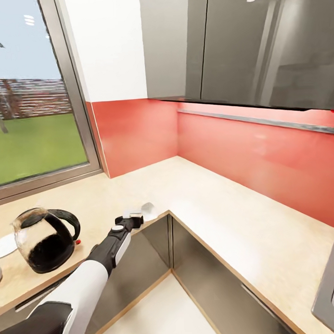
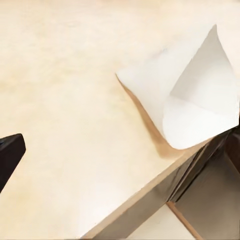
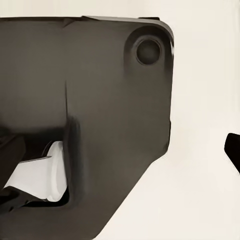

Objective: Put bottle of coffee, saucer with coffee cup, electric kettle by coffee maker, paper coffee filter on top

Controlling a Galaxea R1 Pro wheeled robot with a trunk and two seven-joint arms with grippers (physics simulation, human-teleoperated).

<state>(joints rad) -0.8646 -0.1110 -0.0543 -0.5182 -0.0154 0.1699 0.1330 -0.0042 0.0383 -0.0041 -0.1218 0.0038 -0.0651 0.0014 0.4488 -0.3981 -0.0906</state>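
Head view, from the left: a white saucer [image 1: 3, 246] shows partly at the frame's edge on the wood-grain desk [image 1: 221, 208], and just beside it stands the glass kettle [image 1: 44, 241] with its black base and loop handle. Further right, the left arm reaches to the desk's inner corner, where the left pincer [image 1: 136, 220] sits at the paper filter [image 1: 148, 211], a pale cone lying at the very edge of the desk. In the left wrist view the paper filter [image 2: 192, 107] lies on its side with its open end partly over the edge; one black fingertip [image 2: 10, 155] stands well apart from it, so whether the pincer is apart or together I cannot tell. A red backsplash [image 1: 253, 154] runs behind, under grey wall cabinets [image 1: 259, 43].
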